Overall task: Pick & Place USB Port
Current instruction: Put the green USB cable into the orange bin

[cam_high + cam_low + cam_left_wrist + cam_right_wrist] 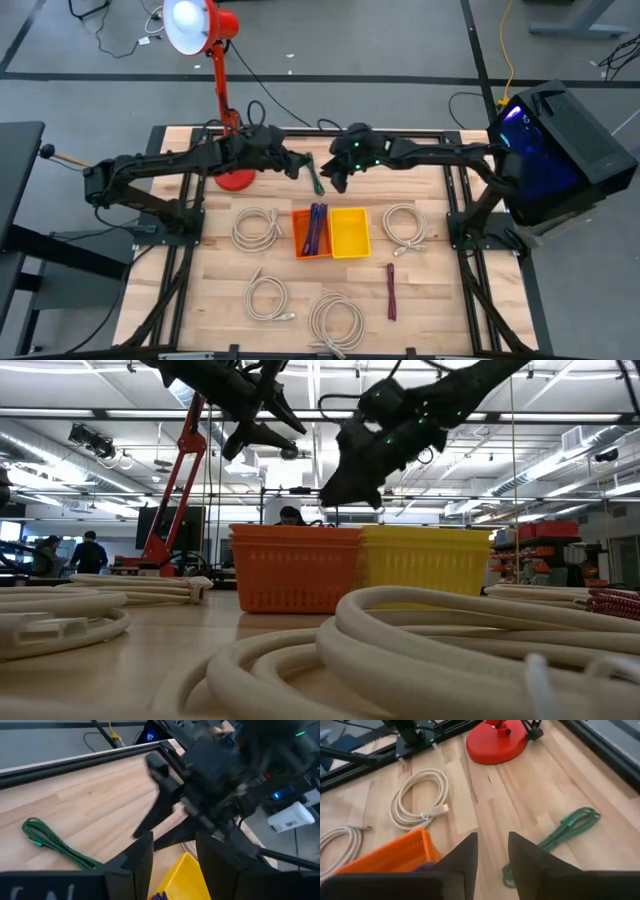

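High view: orange bin (300, 246) holds cables (316, 228).

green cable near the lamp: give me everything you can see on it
The bundled green braided cable is folded into a long narrow hank with looped ends. It lies flat on the light wooden slatted table, beyond the orange plastic basket, beside the red round lamp base. No connector is visible. Nothing grips it: the left claw and right claw hover on either side, both open.

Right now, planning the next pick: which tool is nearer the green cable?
Roughly even, the right if either. The green cable lies between them: left tool just to its left, right tool just to its right, both open.
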You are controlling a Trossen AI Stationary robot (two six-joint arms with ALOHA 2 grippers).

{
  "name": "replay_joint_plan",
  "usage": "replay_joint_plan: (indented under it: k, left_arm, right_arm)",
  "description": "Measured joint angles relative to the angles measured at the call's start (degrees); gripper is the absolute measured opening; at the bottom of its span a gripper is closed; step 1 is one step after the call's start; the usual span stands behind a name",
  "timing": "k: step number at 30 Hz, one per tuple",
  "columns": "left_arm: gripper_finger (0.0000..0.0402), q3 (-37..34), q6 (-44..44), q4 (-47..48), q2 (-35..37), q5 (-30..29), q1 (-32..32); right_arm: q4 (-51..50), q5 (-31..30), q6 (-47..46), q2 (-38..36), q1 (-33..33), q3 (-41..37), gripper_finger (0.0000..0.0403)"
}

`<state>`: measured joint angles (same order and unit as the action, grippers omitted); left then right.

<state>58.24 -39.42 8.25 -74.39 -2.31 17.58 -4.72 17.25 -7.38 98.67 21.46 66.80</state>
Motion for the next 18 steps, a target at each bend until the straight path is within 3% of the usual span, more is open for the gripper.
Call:
replay_joint_plan:
  k: [10, 18]
  left_arm:
    - [0.0155, -0.02, 2.69, 2.89, -0.15, 2.36, 0.0]
    - [0.0155, -0.02, 3.24, 3.46, -0.17, 4.47, -0.02]
  right_arm:
    - [3.06, 2.76, -4.66, 11.27, 0.44, 0.0, 0.0155]
    - [8.17, 1.41, -8.34, 15.33, 0.11, 0.02, 0.017]
